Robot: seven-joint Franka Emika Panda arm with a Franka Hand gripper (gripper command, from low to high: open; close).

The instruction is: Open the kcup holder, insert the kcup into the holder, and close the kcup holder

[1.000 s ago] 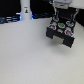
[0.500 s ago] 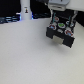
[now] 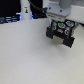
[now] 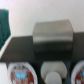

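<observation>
The kcup holder (image 3: 61,32) is a black boxy unit at the back of the white table, toward the exterior view's right. The white arm reaches down over it, and my gripper (image 3: 60,20) is right at its top. A small green and white spot, apparently the kcup (image 3: 61,23), sits just under the gripper. The blur hides whether the fingers are closed on it. In the wrist view the holder's black surface (image 4: 22,50) fills the middle, with a grey rectangular block (image 4: 52,34) on it and round pod tops (image 4: 21,73) along one edge.
A tall white bottle-like object (image 3: 25,10) with a blue glow stands at the back toward the exterior view's left. The white table (image 3: 30,57) spreads out in front of the holder. A dark green shape (image 4: 4,22) shows at the wrist view's edge.
</observation>
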